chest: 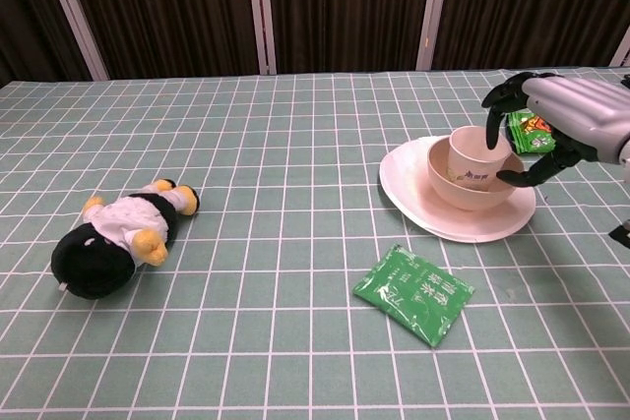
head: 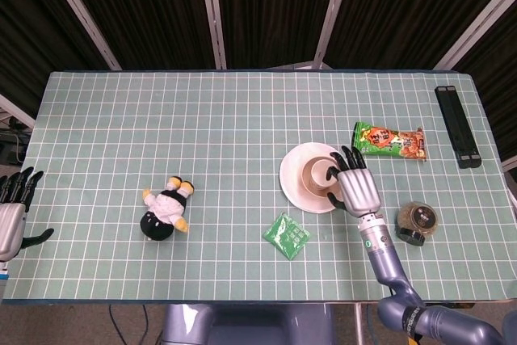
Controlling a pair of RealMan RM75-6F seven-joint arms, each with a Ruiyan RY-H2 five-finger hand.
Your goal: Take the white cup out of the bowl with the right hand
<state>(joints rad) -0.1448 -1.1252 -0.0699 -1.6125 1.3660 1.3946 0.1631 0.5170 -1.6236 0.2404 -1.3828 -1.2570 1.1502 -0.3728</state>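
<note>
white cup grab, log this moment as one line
phase: reach | right hand: fingers spread around white cup, not gripping | cup: upright in bowl on plate | left hand: idle at table edge

Bright, even overhead light; sharp frames, soft shadows.

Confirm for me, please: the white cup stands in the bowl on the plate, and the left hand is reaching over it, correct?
Not quite: the right hand is reaching over the white cup, as the chest view shows. The cup does stand in the bowl on the plate.
</note>
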